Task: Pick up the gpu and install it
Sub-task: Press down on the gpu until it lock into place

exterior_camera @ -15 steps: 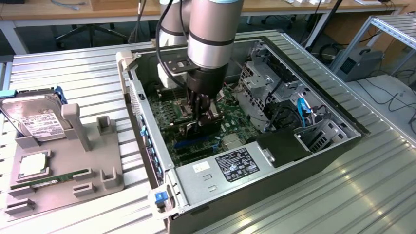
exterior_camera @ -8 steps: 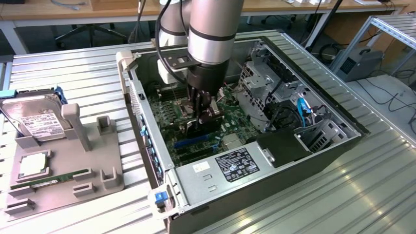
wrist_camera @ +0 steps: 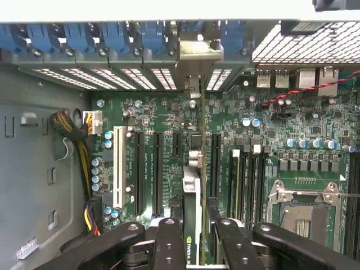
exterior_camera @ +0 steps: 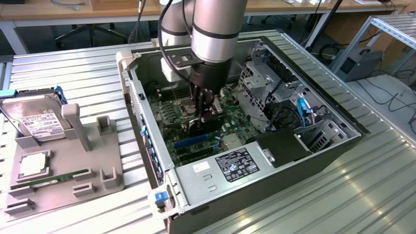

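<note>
The gpu (wrist_camera: pixel 193 194) is a thin black card seen edge-on, with a green logo near my fingers and its silver bracket (wrist_camera: pixel 192 85) toward the case's rear slot openings. My gripper (wrist_camera: pixel 194 239) is shut on it, one finger (wrist_camera: pixel 169 242) on each side. The card stands upright over the motherboard (wrist_camera: pixel 152 112), in line with a long black expansion slot. In the exterior view my gripper (exterior_camera: pixel 206 113) reaches down inside the open computer case (exterior_camera: pixel 273 170), with the dark gpu (exterior_camera: pixel 195 127) just below it, close to the board.
Blue slot latches (wrist_camera: pixel 112 36) line the case's rear wall. A drive cage (exterior_camera: pixel 260 87) and cables (exterior_camera: pixel 302 109) crowd the case at the exterior view's right. A grey holder (exterior_camera: pixel 97 165) at that view's left carries a hard drive (exterior_camera: pixel 36 119), a processor (exterior_camera: pixel 32 165) and a green memory stick (exterior_camera: pixel 55 179).
</note>
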Action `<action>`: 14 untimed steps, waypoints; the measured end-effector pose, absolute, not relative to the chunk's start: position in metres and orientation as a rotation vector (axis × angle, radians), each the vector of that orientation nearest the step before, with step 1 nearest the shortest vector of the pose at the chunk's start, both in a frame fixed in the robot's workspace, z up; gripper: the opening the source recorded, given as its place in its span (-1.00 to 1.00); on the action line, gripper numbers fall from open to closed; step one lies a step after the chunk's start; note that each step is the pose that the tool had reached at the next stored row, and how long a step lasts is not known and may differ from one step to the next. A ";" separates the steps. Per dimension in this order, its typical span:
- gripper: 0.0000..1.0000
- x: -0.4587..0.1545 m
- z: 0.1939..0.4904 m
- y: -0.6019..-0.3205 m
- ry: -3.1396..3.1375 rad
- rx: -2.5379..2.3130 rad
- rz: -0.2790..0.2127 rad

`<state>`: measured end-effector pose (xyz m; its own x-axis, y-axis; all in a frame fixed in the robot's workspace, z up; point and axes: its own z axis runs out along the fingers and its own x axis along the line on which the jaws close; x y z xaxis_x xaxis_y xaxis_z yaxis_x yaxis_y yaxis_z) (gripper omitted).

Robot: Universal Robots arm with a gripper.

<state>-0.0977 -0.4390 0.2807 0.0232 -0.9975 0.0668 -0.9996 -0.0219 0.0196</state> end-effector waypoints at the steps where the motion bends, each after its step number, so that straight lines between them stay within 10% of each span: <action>1: -0.47 -0.094 0.281 -0.439 -2.154 2.203 0.052; 14: -0.47 -0.081 0.298 -0.439 -2.154 2.202 0.052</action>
<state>-0.0814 -0.4391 0.2979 0.0225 -0.9975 0.0668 -0.9996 -0.0212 0.0197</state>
